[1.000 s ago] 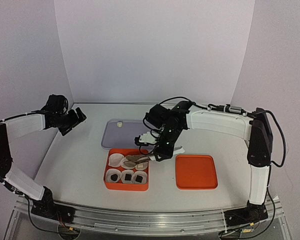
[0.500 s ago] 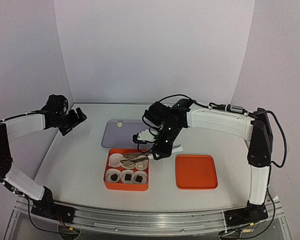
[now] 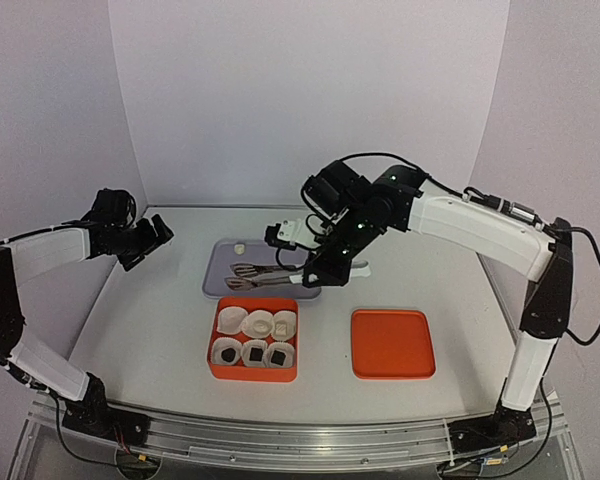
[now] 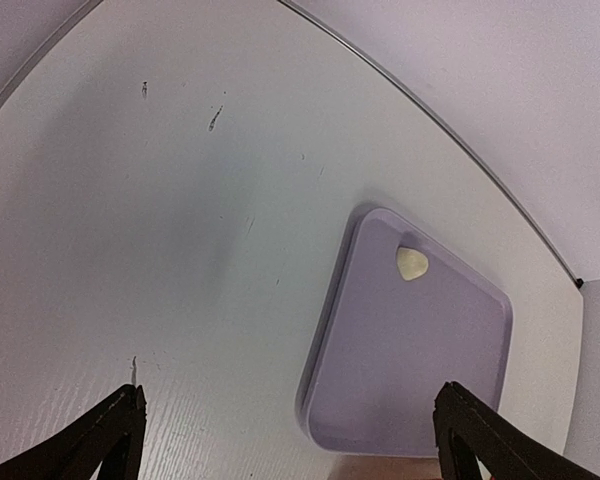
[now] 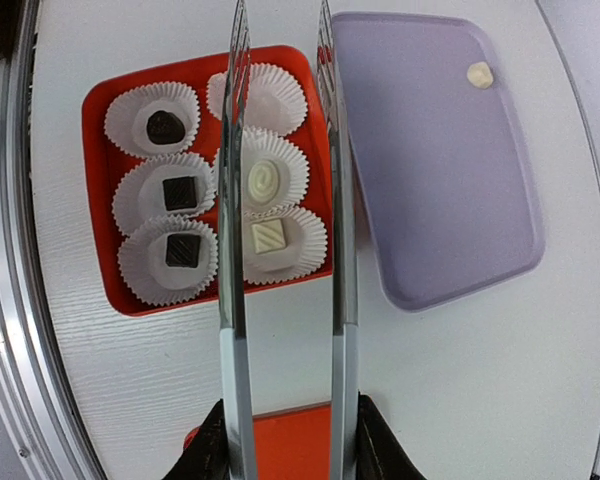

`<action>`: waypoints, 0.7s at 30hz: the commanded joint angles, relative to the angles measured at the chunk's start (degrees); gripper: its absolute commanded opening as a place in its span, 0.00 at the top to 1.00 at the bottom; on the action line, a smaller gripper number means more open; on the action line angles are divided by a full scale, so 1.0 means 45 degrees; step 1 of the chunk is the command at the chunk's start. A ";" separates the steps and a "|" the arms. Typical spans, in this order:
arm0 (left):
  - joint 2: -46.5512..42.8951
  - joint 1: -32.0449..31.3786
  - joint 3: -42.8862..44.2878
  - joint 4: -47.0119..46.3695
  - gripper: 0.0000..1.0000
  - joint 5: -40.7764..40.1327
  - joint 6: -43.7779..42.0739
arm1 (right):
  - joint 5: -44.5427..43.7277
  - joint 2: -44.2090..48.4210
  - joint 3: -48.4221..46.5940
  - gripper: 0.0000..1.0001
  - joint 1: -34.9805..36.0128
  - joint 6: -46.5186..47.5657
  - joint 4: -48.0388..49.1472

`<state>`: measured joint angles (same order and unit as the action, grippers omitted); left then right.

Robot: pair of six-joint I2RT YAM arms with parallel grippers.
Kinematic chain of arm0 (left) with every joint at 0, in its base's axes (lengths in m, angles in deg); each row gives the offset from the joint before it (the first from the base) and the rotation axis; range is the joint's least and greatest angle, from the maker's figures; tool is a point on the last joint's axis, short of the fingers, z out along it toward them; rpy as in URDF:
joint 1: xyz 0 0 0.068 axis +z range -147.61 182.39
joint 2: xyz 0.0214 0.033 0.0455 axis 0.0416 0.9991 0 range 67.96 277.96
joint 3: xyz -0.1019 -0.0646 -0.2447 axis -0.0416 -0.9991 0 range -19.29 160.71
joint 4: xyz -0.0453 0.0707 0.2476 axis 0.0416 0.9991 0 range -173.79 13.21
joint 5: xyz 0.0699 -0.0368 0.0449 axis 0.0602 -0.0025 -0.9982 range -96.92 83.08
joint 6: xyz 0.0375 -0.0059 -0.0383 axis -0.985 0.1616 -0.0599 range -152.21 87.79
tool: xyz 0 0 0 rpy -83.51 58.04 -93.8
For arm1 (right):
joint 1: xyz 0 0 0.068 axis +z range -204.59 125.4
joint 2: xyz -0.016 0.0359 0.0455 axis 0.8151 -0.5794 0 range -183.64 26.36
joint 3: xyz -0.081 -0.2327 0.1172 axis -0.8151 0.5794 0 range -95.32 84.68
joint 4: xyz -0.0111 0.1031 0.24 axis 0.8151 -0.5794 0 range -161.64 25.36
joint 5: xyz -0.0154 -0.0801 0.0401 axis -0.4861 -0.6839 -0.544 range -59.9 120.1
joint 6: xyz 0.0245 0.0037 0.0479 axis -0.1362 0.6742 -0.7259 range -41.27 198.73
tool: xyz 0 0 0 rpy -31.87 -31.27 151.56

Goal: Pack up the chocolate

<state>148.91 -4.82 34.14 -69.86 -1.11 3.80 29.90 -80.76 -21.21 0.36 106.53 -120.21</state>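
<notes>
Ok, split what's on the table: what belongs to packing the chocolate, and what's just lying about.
For the job:
loose white chocolate on the lilac tray
five chocolates in paper cups in the red box; one cup empty
tongs, held in the right hand

Lying about:
orange lid beside the box, possibly for later
left hand, open and empty

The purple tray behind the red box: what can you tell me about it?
The lavender tray is a shallow rectangle with rounded corners and a low rim, smooth and plastic-looking. It lies flat on the white table, just behind the red box. One cream-white chocolate sits near a far corner; the rest is bare. Metal tongs reach over its near edge; whether they touch is unclear.
</notes>
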 commanded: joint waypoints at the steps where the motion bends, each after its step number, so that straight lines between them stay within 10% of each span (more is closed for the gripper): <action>1: -0.0590 -0.0040 -0.0118 -0.0251 0.00 -0.0251 0.0061 | -0.1437 -0.1275 -0.1700 0.68 -0.0298 -0.0877 0.0807; 21: -0.0210 -0.0035 -0.0082 -0.0261 0.00 -0.0114 0.0299 | -0.3240 -0.6979 -0.7039 0.67 -0.1077 -0.3225 0.1335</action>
<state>147.90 -4.82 33.70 -69.86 -1.12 4.85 17.35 -110.11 -48.48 -4.08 94.77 -116.43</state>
